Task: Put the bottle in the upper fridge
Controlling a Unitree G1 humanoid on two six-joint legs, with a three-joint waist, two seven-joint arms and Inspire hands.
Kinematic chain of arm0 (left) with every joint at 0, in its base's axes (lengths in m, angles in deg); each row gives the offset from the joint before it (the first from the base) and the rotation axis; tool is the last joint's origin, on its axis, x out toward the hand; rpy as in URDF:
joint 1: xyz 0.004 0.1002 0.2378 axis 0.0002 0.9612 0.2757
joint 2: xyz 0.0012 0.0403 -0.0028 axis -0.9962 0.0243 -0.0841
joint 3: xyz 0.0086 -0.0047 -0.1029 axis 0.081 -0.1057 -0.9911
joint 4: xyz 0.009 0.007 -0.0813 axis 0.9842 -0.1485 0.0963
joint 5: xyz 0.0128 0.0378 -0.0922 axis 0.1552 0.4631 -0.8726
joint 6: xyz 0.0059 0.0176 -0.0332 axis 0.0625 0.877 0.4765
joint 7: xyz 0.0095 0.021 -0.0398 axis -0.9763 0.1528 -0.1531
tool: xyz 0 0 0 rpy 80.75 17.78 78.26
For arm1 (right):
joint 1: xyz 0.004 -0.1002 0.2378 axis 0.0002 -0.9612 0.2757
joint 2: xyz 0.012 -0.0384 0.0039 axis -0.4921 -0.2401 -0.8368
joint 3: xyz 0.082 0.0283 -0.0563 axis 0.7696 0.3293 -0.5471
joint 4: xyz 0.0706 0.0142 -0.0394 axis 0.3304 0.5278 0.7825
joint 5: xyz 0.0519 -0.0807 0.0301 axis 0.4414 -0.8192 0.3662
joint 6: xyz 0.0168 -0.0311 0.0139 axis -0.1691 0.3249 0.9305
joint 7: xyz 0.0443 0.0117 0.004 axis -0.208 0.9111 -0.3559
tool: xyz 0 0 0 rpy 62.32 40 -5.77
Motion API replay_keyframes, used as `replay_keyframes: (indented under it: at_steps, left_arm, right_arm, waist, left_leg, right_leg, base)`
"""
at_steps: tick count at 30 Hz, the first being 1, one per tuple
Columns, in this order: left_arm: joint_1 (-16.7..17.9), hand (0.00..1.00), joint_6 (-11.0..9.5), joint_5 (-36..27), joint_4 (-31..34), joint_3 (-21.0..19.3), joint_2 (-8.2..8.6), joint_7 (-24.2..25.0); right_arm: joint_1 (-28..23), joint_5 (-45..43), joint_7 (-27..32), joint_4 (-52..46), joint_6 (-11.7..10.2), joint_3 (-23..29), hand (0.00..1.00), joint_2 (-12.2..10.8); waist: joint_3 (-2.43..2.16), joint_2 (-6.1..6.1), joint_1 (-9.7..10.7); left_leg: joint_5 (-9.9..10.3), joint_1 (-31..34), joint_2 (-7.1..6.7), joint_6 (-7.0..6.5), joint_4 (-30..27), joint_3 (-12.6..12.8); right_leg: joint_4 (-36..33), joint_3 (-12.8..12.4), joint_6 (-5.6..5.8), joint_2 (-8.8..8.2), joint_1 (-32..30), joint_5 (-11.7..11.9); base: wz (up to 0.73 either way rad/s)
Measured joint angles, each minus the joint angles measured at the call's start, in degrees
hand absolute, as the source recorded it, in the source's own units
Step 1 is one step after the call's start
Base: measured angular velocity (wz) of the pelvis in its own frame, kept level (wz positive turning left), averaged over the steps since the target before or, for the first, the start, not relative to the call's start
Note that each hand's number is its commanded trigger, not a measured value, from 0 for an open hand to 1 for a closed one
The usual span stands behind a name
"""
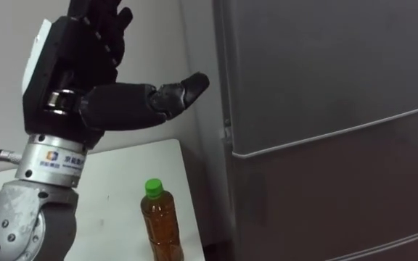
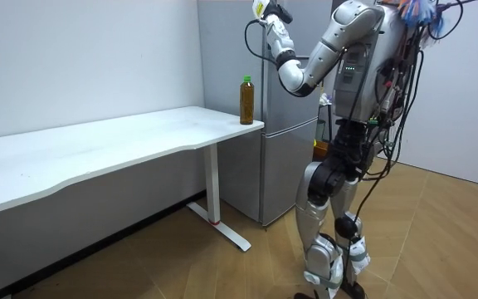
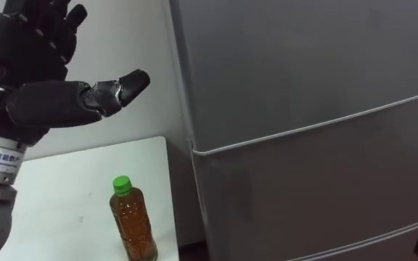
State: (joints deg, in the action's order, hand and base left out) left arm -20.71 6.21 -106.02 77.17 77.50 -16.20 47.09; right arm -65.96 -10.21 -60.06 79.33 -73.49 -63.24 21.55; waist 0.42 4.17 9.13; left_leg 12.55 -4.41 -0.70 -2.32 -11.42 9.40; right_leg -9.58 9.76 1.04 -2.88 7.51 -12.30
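Note:
An amber drink bottle [image 1: 162, 226] with a green cap stands upright near the corner of the white table [image 1: 115, 174], just left of the grey fridge [image 1: 325, 181]. The fridge's upper door [image 1: 325, 65] and lower door are both closed. My left hand [image 1: 85, 51] is raised high above the bottle with its fingers straight and the thumb pointing toward the left edge of the upper door, not touching it. It holds nothing. From the room view I stand upright in front of the fridge [image 2: 285, 166], the left hand [image 2: 272, 12] lifted above the bottle [image 2: 246, 100].
The long white table [image 2: 98, 145] runs along the wall toward the room view's left. A narrow gap separates the table's end from the fridge's side. Wooden floor lies open behind me.

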Motion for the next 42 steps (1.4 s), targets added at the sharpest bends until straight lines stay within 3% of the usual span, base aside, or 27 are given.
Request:
replay_keyframes:
  at_steps: [5,9,19,26,32,37,42]
  left_arm:
    - [0.0,0.0,1.3,-3.5,-0.3,2.1,0.0,0.6]
    - [0.0,0.0,1.6,-4.0,-0.5,4.2,0.01,0.9]
    - [0.0,0.0,2.0,-13.7,-0.3,7.3,-0.21,3.7]
    - [0.7,0.0,2.7,-13.7,-1.2,11.7,-0.78,5.4]
    - [1.2,0.0,2.9,-13.5,-2.2,12.6,-1.89,5.9]
    - [4.2,0.0,3.6,-13.5,-2.2,13.7,-1.89,6.8]
    - [4.3,0.0,3.8,-13.5,-2.2,14.5,-1.65,7.0]
  right_arm:
    - [0.2,0.2,-0.1,-0.1,0.4,-0.7,0.0,0.4]
    - [0.4,0.2,-0.1,-0.1,0.4,-2.0,0.0,1.0]
    - [0.3,0.4,-0.1,-1.1,0.5,-4.0,0.0,1.7]
    - [0.3,0.5,0.5,-1.7,0.5,-5.2,0.0,1.7]
    - [0.3,1.0,1.2,-1.7,0.5,-6.3,0.0,1.6]
    - [0.2,2.4,1.8,-1.8,0.5,-6.3,0.0,1.2]
    - [0.3,2.5,1.9,-1.7,0.4,-7.7,0.0,1.1]
  waist:
    - [0.11,0.37,0.0]
    - [0.06,0.65,0.0]
    - [-0.18,0.96,0.0]
    - [-0.13,0.86,0.1]
    - [0.02,0.46,0.2]
    - [0.17,0.1,0.2]
    - [0.28,-0.54,0.4]
  left_leg:
    - [0.0,0.3,-0.04,0.0,-0.3,0.0]
    - [0.0,0.8,-0.09,0.01,-0.4,0.0]
    - [0.0,1.1,-0.07,0.03,-0.4,0.0]
    - [0.0,0.9,-0.04,0.03,-0.4,0.1]
    - [0.0,0.7,-0.04,0.03,-0.4,0.1]
    - [0.0,0.8,-0.05,0.02,-0.4,0.2]
    - [0.0,0.9,-0.06,0.01,-0.5,0.0]
  right_leg:
    - [0.1,0.0,0.01,-0.02,-0.2,0.0]
    - [0.1,0.3,0.0,-0.01,-0.7,0.0]
    - [0.8,0.1,-0.03,0.02,-0.6,0.0]
    - [0.7,0.4,-0.06,0.0,-0.6,0.1]
    - [0.4,0.4,-0.08,0.0,-0.4,0.1]
    - [0.5,0.5,-0.06,-0.01,-0.4,0.2]
    - [0.8,0.8,-0.03,-0.04,-0.1,0.2]
  base:
    - [0.0]
    - [0.0]
    - [0.0]
    - [0.0]
    - [0.0]
    - [0.0]
    - [0.02]
